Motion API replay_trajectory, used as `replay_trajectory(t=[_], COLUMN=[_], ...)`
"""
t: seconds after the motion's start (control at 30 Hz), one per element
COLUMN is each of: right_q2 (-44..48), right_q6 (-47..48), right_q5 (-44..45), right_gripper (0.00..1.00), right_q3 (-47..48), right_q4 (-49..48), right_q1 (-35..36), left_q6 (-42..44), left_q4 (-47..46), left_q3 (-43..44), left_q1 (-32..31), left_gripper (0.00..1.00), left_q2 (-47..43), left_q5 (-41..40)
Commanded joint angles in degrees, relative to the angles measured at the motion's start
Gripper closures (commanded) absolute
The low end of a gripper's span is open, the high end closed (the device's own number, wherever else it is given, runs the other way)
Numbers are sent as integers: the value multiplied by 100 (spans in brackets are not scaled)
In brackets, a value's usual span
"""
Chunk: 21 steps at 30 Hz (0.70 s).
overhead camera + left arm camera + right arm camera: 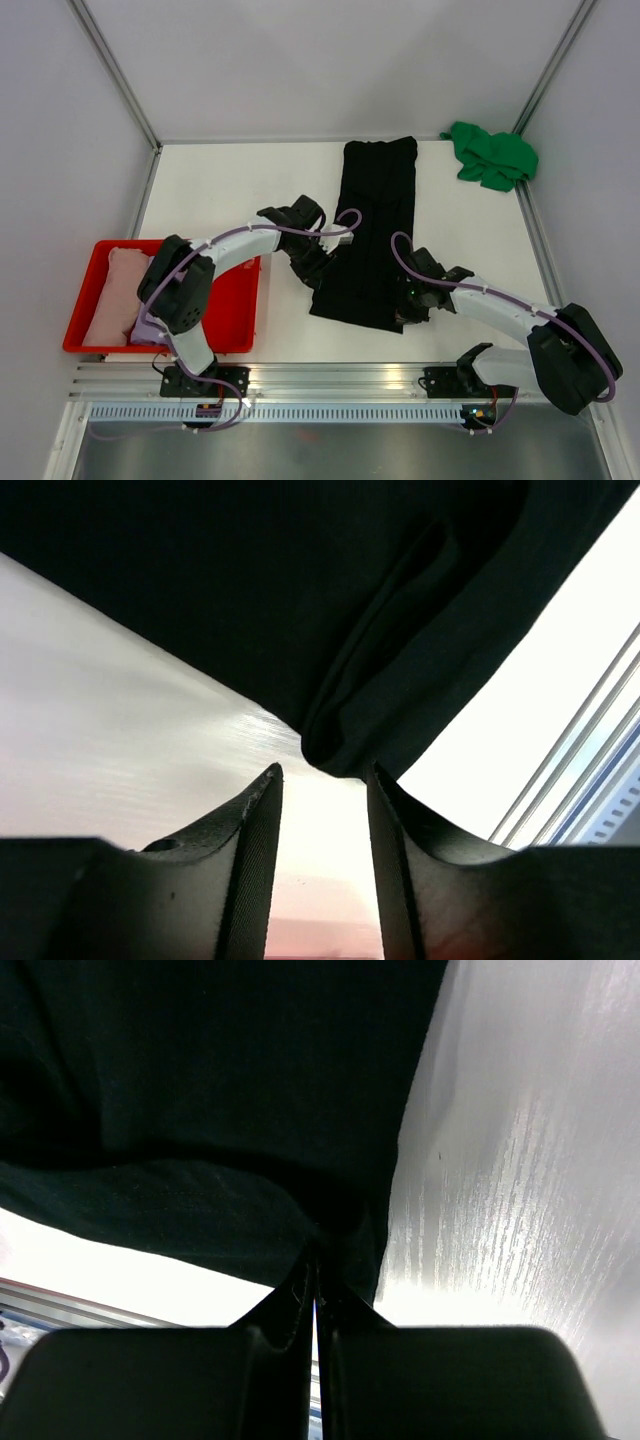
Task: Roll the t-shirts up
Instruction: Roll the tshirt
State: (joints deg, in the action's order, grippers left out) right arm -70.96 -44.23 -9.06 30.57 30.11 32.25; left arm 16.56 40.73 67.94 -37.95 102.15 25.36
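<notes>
Here the right tool (315,1257) pinches a corner of the black t-shirt (380,190).

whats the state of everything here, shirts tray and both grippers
black t-shirt, folded into a long strip, flat on the table
green t-shirt, crumpled heap at the far right corner
pink t-shirt, lying in the tray
lilac t-shirt, in the tray, partly hidden by the left arm
red tray, holding two shirts
left gripper, open at the black shirt's near corner
right gripper, shut on the black shirt's near edge
</notes>
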Motion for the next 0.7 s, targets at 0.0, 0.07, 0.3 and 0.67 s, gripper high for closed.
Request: replay_trajectory(t=[0.0, 0.07, 0.3, 0.67], right_q2=[12, 29, -85, -23], right_q6=[-200, -174, -69, 2], right_q5=[449, 510, 423, 256], right_gripper=[100, 100, 100, 100], right_q3=[-227, -183, -165, -148], right_q4=[-312, -330, -409, -392], right_q1=[-61, -61, -78, -272], left_q6=[383, 637, 1708, 2326], left_q4=[5, -4, 67, -531], left_q3=[439, 614, -41, -756], left_q1=[-1, -80, -1371, -2040], left_gripper=[55, 52, 50, 49], left_q2=[-651, -784, -1320, -1039], left_q5=[-172, -303, -1156, -1763])
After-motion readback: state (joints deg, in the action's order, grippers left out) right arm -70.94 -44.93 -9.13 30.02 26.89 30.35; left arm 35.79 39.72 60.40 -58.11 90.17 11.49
